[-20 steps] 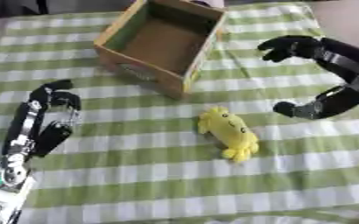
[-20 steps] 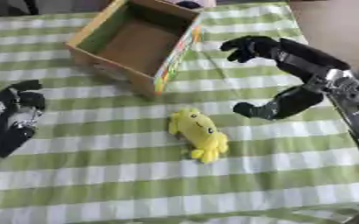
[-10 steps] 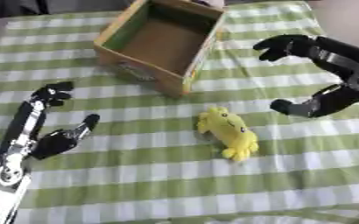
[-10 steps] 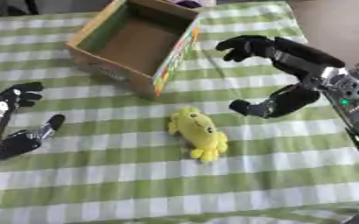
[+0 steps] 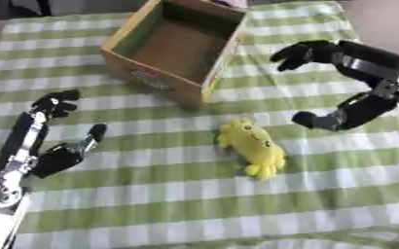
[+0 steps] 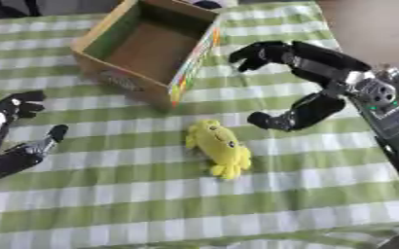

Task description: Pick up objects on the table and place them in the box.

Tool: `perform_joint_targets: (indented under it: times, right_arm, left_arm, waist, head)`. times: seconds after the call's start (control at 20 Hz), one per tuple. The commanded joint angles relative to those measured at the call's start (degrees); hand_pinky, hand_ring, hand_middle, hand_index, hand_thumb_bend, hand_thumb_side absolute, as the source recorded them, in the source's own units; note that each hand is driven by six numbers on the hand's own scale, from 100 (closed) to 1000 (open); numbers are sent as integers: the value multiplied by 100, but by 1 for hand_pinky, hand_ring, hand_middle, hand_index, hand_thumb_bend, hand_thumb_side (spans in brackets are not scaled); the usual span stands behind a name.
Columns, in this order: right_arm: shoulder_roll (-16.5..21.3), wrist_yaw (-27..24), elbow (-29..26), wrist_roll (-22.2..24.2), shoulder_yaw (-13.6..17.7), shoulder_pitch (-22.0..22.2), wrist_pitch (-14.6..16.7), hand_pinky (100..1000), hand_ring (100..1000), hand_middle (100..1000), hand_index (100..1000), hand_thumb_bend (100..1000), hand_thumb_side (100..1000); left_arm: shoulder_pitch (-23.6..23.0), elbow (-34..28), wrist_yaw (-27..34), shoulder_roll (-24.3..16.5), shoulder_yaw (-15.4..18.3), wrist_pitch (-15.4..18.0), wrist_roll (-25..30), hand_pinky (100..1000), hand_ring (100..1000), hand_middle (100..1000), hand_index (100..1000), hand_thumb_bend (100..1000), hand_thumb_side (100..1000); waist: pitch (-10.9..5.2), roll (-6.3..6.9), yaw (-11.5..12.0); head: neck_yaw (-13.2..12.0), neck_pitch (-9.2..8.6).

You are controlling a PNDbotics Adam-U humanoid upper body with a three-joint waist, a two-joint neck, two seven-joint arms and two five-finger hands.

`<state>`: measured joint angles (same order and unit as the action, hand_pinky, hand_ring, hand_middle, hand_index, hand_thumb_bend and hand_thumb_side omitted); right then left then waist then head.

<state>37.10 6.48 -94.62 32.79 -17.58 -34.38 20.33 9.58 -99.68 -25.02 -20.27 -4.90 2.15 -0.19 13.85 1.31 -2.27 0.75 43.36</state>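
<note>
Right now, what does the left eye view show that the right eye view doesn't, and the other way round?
Only the left eye view shows the white base of the left arm at the lower left edge. Only the right eye view shows the green-lit housing behind the right hand; both show bare floor past the cloth's right edge. Both show the open cardboard box, nothing visible inside, the yellow plush toy lying on the green checked cloth, the right hand open and arched just right of the toy, and the left hand open at the left.
</note>
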Motion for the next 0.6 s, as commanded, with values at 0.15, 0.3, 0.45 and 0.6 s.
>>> perform_joint_targets:
  times: [0.15, 0.3, 0.45, 0.6]
  right_arm:
    - [137, 160, 126, 215, -196, -217, 124, 837, 838, 883, 958, 332, 242]
    - [112, 281, 252, 353, -351, -299, 222, 838, 838, 882, 958, 328, 241]
    - [67, 417, 404, 516, -518, -388, 337, 839, 838, 882, 957, 326, 240]
    - [5, 568, 577, 666, -640, -465, 462, 840, 839, 881, 956, 320, 237]
  left_arm:
    - [66, -98, 43, -113, 19, 1, 38, 780, 769, 771, 887, 473, 538]
    - [66, -95, 51, -115, 10, 1, 55, 779, 766, 769, 887, 471, 543]
    - [66, -88, 54, -112, -2, 3, 78, 777, 763, 768, 887, 459, 545]
    - [66, -79, 59, -109, -11, 0, 101, 777, 760, 766, 886, 449, 548]
  waist:
    - [-85, -22, 19]
    - [-83, -34, 20]
    - [-80, -44, 19]
    - [-77, -47, 19]
  head:
    - [32, 75]
    - [31, 76]
    - [25, 76]
    - [22, 76]
